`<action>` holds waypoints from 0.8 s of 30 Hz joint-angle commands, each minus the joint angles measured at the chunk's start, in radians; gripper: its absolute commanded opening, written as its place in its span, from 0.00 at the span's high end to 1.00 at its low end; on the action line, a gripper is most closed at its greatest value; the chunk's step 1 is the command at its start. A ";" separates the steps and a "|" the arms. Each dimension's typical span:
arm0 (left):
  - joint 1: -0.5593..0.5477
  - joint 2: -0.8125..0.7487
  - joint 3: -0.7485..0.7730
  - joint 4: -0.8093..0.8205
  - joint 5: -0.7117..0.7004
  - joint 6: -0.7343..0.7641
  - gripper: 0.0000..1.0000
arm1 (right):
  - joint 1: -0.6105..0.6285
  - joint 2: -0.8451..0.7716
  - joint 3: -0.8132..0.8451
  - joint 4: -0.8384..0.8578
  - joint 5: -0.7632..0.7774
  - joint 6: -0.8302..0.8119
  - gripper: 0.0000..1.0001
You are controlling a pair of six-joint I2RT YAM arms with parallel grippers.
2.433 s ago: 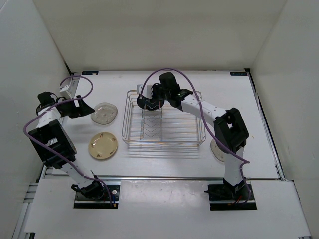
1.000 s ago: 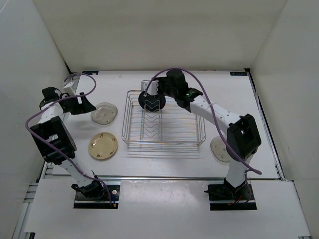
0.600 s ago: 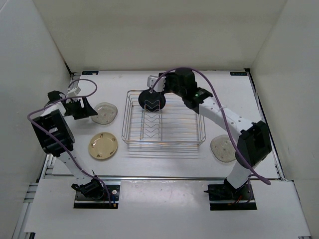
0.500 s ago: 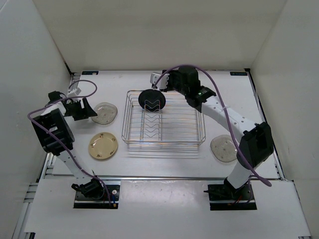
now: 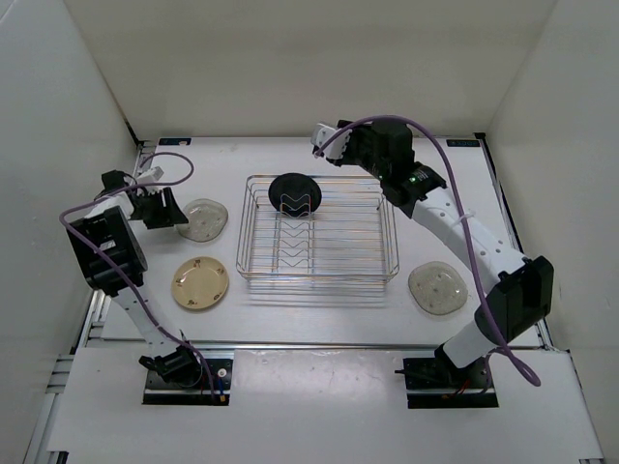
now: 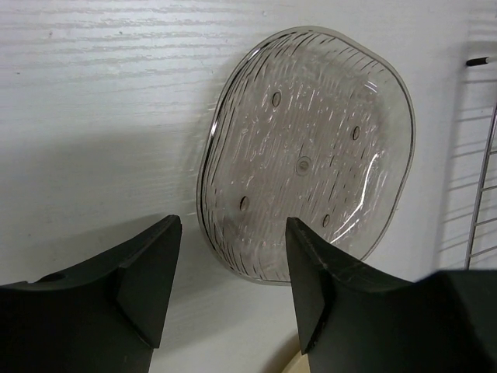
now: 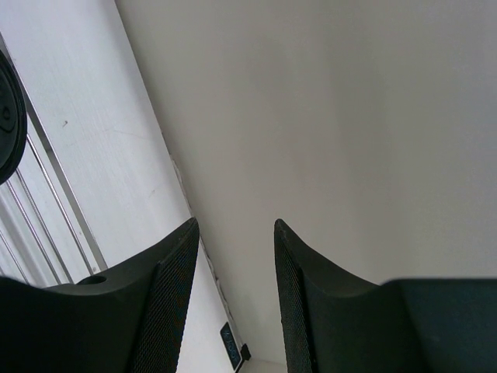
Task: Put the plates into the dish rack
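left gripper [image 5: 177, 216]: open, low over the worktop [image 5: 464, 208] at the far left. In the left wrist view its two black fingers [image 6: 151, 268] stand apart, and the near rim of the left translucent plate lies in the gap between them. No clamp on the rim shows.
right gripper [image 5: 322, 142]: open and holding nothing. It is raised beyond the far edge of the dish rack. In the right wrist view its fingers [image 7: 167, 287] point at the white back wall [image 7: 349, 116] with only air between them.
black plate [image 5: 295, 193]: inside the dish rack, standing on edge among the zigzag prongs at the far left corner. Free of both grippers.
dish rack [image 5: 319, 276]: silver wire basket in the middle of the worktop. Only the black plate is in it.
left translucent plate [image 6: 307, 155]: flat on the worktop, left of the rack's far left corner and apart from it.
cream speckled plate [image 5: 200, 283]: flat on the worktop, left of the rack's near left corner, near the left translucent plate but not touching it.
right translucent plate [image 5: 437, 288]: flat on the worktop, just right of the rack's near right corner.
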 commanded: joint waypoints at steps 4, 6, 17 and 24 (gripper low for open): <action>-0.025 0.016 0.024 0.003 -0.028 -0.005 0.33 | -0.022 -0.052 0.011 -0.025 0.002 0.049 0.52; -0.035 0.016 0.033 0.003 -0.037 -0.005 0.35 | -0.031 -0.061 0.020 -0.025 0.002 0.049 0.52; -0.065 0.055 0.042 0.003 -0.075 -0.005 0.63 | -0.050 -0.089 0.011 -0.053 0.002 0.070 0.52; -0.075 0.055 0.042 0.003 -0.107 -0.005 0.90 | -0.050 -0.107 -0.018 -0.053 0.002 0.080 0.52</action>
